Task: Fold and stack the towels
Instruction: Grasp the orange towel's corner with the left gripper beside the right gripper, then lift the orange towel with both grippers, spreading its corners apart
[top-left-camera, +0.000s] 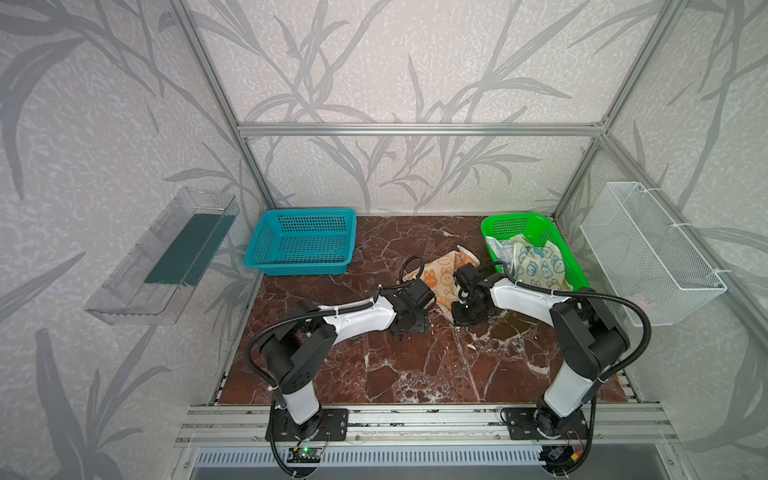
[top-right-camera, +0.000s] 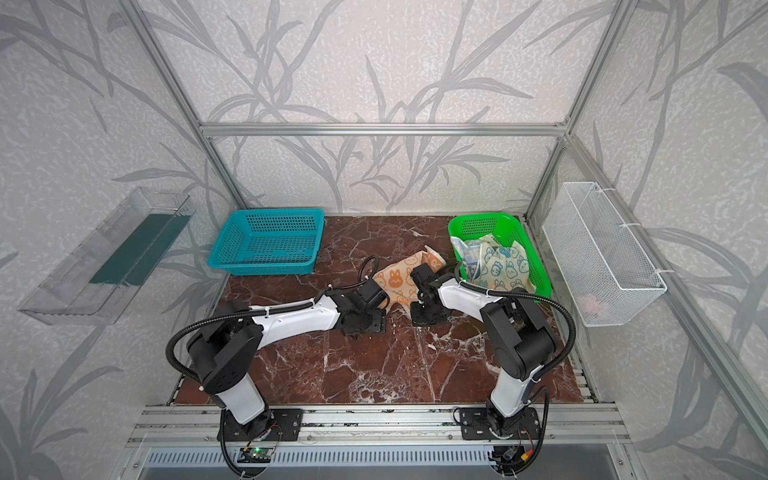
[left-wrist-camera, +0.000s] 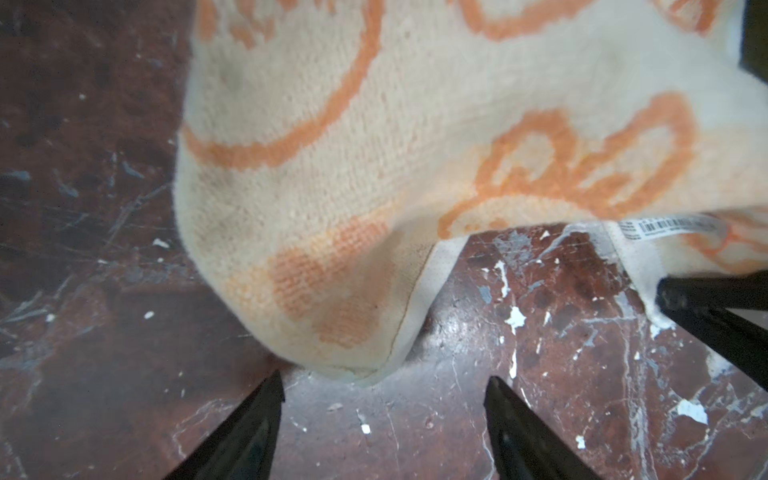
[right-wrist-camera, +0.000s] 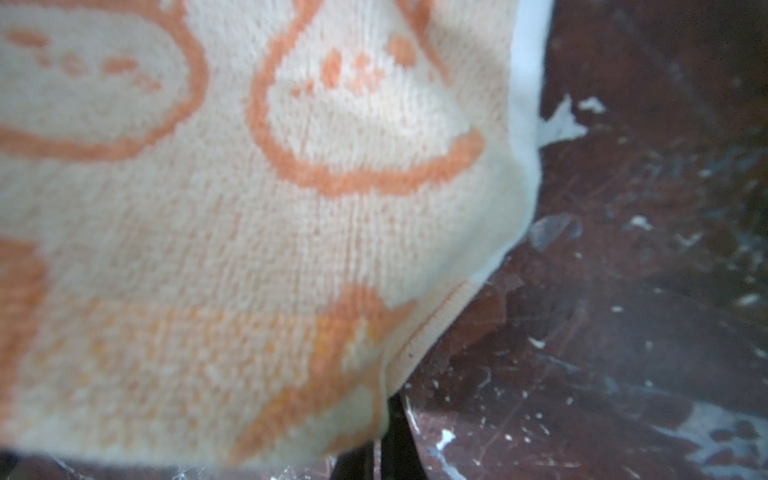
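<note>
In both top views: orange towel (top-left-camera: 444, 274) rumpled on the tabletop (top-left-camera: 415, 365), just toward 1 o'clock of centre, partly under both wrists. Cream-and-blue towels (top-left-camera: 536, 262) heaped in the green basket (top-left-camera: 575, 253) at 2 o'clock. Blue basket (top-left-camera: 299, 212) at 10 o'clock. Left gripper (top-left-camera: 409, 328) at the cloth's 7 o'clock edge, right gripper (top-left-camera: 467, 313) at its 5 o'clock edge, both low to the surface.

Left wrist view: left gripper (left-wrist-camera: 384, 390) with jaws apart and nothing between them. Hemmed corner of the cloth just ahead of the tips, not yet inside.

Right wrist view: right gripper (right-wrist-camera: 376, 453) closed tight, seemingly pinching another hemmed corner. Tips mostly hidden under draped cloth, so depth of the bite impossible to tell.

Likely troubles from here:
- Closing short of the left corner and catching only bare marble.
- Pinching a loose fold rather than the hem, giving a skewed spread.
- Lifting unevenly and tugging the right-side pinch free.
</note>
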